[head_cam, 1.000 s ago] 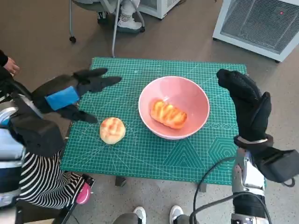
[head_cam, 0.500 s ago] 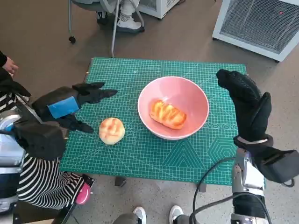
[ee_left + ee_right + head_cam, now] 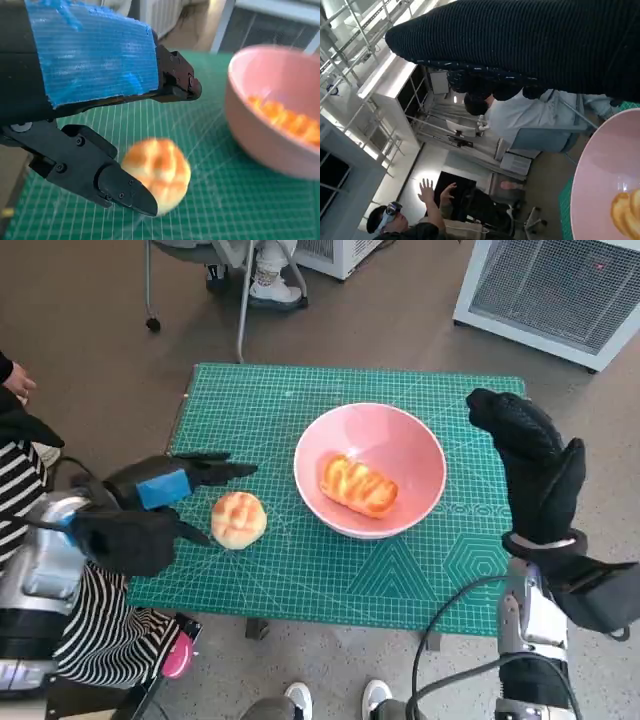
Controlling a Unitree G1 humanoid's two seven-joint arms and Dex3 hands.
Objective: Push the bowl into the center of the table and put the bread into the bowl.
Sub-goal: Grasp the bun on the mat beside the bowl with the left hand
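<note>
round bun (image 3: 239,519) flanked by parted left hand (image 3: 170,502) fingers, untouched
likely soft and light; best cupped gently at its sides. right hand (image 3: 530,466) raised, fingers apart.

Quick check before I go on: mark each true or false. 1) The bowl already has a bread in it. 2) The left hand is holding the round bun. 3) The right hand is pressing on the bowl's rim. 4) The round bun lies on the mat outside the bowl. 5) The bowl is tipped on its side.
1) True: an elongated bread lies inside the pink bowl.
2) False: the left hand is open beside the round bun, its fingers either side, not gripping it.
3) False: the right hand is raised beside the bowl, apart from it.
4) True: it sits on the green mat.
5) False: it stands upright.
</note>
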